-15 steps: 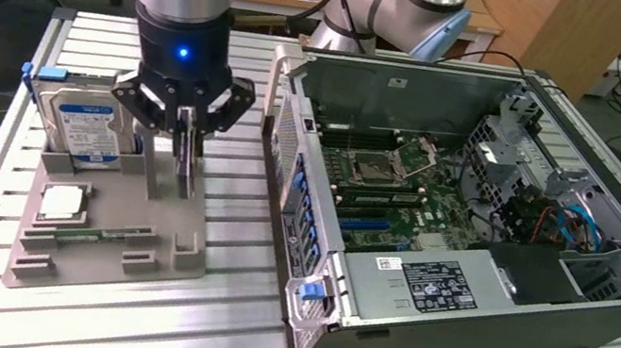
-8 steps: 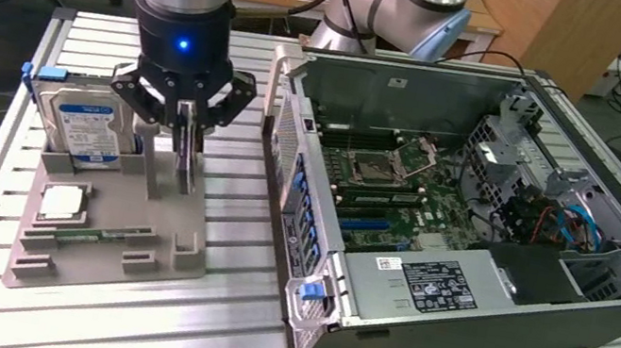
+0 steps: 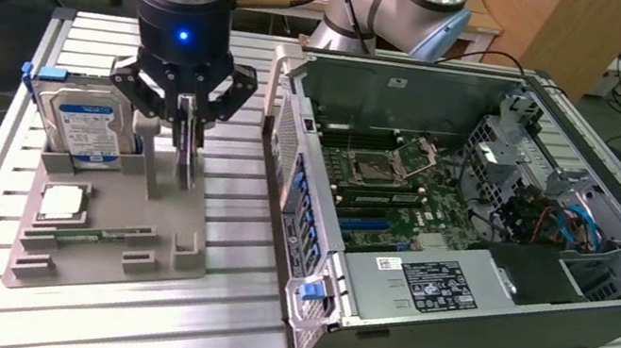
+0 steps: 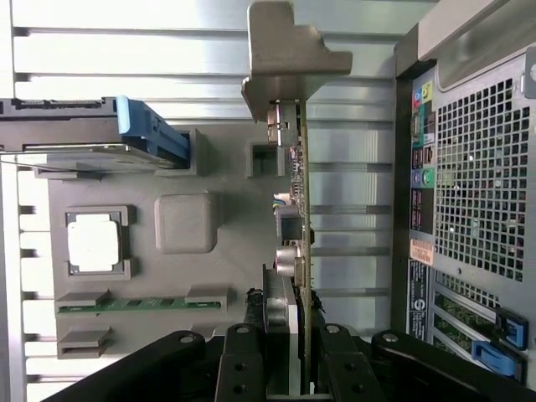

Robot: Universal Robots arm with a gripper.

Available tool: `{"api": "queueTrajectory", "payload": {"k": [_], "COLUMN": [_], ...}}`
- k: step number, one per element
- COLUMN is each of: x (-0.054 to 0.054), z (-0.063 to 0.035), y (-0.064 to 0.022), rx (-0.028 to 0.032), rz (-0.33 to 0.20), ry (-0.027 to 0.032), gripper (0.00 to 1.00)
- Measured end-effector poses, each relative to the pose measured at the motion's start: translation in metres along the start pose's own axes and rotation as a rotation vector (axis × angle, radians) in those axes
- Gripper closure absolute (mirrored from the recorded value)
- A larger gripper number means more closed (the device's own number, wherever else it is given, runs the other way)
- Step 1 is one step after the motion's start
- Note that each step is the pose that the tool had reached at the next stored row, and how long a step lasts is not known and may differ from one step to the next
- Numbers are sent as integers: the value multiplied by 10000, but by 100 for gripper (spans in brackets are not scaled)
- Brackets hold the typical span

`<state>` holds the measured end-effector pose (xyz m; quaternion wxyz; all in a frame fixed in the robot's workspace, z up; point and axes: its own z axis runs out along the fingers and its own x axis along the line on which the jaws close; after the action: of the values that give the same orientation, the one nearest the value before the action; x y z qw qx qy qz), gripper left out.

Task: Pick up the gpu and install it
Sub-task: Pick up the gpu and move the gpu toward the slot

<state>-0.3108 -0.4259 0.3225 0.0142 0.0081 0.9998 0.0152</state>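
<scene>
1. Exterior view first: I see the gripper (image 3: 181, 127) hanging straight down over the grey tray (image 3: 121, 198), its fingers pinched narrow on the top edge of the gpu (image 3: 187, 164).
2. The gpu stands upright on its edge over the right-hand edge of the tray. I cannot tell whether its lower edge still sits in the tray's slot.
3. On the tray, toward the exterior view's left of the card, the hard drive (image 3: 85, 130) stands in its holder. At the tray's end nearest the camera lie the processor chip (image 3: 63, 202) and the memory stick (image 3: 95, 237).
4. Off the tray, toward the exterior view's right, the computer case (image 3: 449, 333) lies open on the slatted table (image 3: 205, 337), with its motherboard (image 3: 402, 200) showing.
5. Wrist view: I look along the gpu (image 4: 300, 201) edge-on. The gripper (image 4: 293, 373) has its black fingers (image 4: 241, 364) closed against both faces of the card.
6. The card's metal bracket (image 4: 285, 59) is at the end far from the fingers, past the tray's (image 4: 218, 167) edge and over the table slats (image 4: 126, 50).
7. The hard drive (image 4: 75, 142), processor chip (image 4: 94, 243) and memory stick (image 4: 138, 303) sit in the tray's pockets on one side of the card. The case's perforated rear panel (image 4: 481, 184) stands off the tray on the other side.
</scene>
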Motion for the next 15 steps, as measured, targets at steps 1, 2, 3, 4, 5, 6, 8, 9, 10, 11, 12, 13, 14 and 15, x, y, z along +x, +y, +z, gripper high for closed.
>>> {"api": "queueTrajectory", "payload": {"k": [1, 2, 3, 4, 5, 6, 8, 9, 10, 11, 12, 13, 14, 15], "x": [0, 0, 0, 0, -1, -1, -1, -1, -1, -1, -1, -1, -1, -1], "z": [-5, -9, -13, -17, -19, -20, -24, -25, -26, -27, -27, -28, -28, -28], "y": [0, 0, 0, 1, 1, 1, 1, 1, 1, 1, 1, 0, 0, -1], "rx": [0, 0, 0, 0, -1, -2, 0, 0, 0, 0, -1, -1, -2, -3], "rz": [0, 0, 0, 0, 0, 0, 0, 0, 0, 0, 0, 0, 0, 1], "ry": [-1, -1, 0, 0, -1, -2, 0, 0, 0, 0, 0, 1, 2, 1], "gripper": [72, 72, 72, 72, 72, 72, 72, 72, 72, 72, 72, 72, 72, 72]}}
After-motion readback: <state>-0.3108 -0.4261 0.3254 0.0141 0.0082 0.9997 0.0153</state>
